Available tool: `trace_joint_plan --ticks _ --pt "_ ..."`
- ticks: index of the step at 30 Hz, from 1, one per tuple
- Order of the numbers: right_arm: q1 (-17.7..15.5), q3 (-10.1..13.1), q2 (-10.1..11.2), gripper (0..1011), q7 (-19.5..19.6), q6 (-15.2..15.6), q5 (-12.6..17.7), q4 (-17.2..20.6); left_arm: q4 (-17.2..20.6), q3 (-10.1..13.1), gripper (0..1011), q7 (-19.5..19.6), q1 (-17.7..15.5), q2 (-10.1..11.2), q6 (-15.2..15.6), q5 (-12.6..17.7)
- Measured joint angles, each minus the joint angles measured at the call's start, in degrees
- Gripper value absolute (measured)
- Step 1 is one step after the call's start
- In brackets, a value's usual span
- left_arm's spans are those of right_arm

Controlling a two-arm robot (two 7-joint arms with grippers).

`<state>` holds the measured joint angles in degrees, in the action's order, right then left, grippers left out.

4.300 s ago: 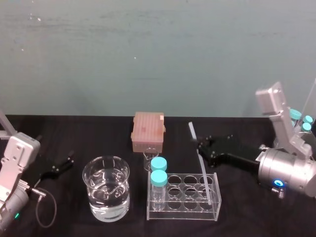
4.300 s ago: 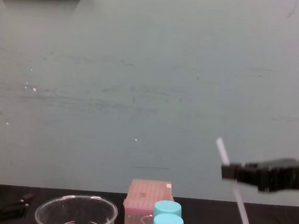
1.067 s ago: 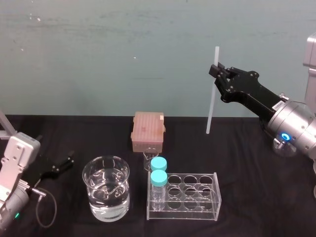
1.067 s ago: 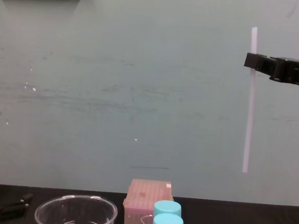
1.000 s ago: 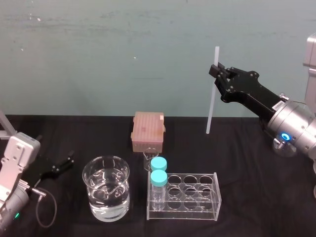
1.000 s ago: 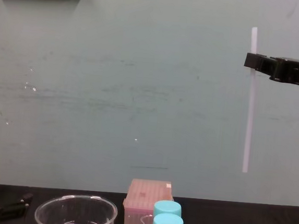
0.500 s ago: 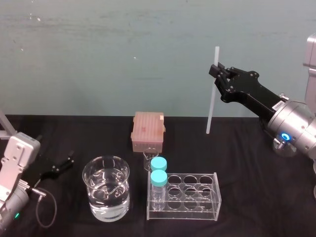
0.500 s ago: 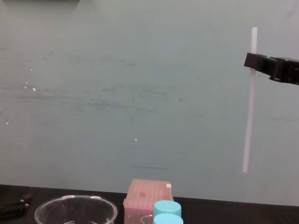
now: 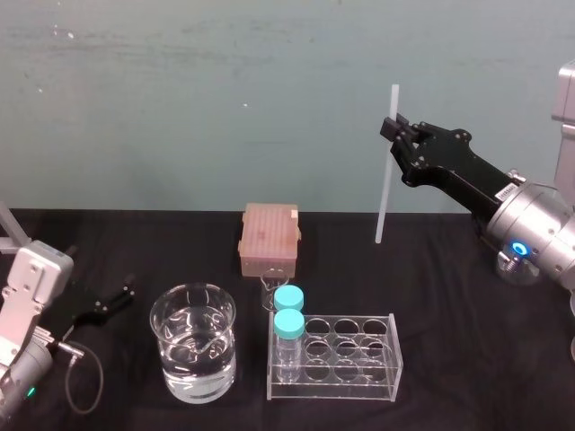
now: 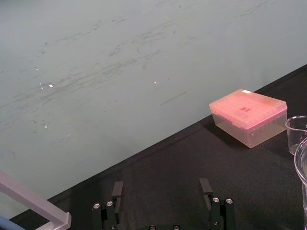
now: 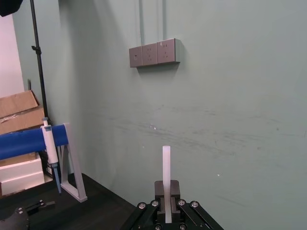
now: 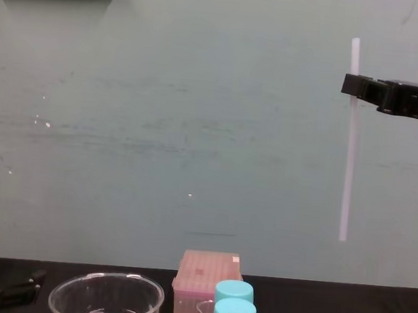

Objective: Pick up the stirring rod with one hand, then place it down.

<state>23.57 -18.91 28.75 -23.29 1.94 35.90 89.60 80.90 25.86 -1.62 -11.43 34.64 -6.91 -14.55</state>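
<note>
The stirring rod (image 9: 384, 193) is a thin white stick hanging nearly upright in the air, high above the right side of the black table. My right gripper (image 9: 395, 135) is shut on its upper part, and a short end pokes out above the jaws. From the chest, the rod (image 12: 348, 169) hangs below the right gripper (image 12: 356, 86) against the green wall. In the right wrist view the rod's top (image 11: 166, 163) rises from between the closed jaws. My left gripper (image 9: 112, 301) rests open and empty near the table's left edge, its fingers (image 10: 117, 190) spread wide.
A clear tube rack (image 9: 346, 359) holding two blue-capped bottles (image 9: 288, 314) stands at the front centre, below and left of the rod. A glass beaker of water (image 9: 193, 355) sits to its left. A pink lidded box (image 9: 269, 239) stands behind, with a small glass (image 9: 269, 289) before it.
About four seconds ago the rod leaned low by the tube rack in the right gripper; it now hangs upright, lifted high. Over the last second nothing has moved.
</note>
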Motion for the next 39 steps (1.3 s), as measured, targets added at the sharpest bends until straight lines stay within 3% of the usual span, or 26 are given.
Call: trace_joint_plan --ticks 34,39 --pt "0.0 0.0 0.0 64 0.0 0.0 0.0 0.0 0.0 0.0 1005 0.0 0.0 0.0 0.0 0.0" --pt "0.0 1.2 -0.1 64 -2.8 -1.0 1.6 0.0 0.0 0.0 1005 0.0 0.0 0.0 0.0 0.0"
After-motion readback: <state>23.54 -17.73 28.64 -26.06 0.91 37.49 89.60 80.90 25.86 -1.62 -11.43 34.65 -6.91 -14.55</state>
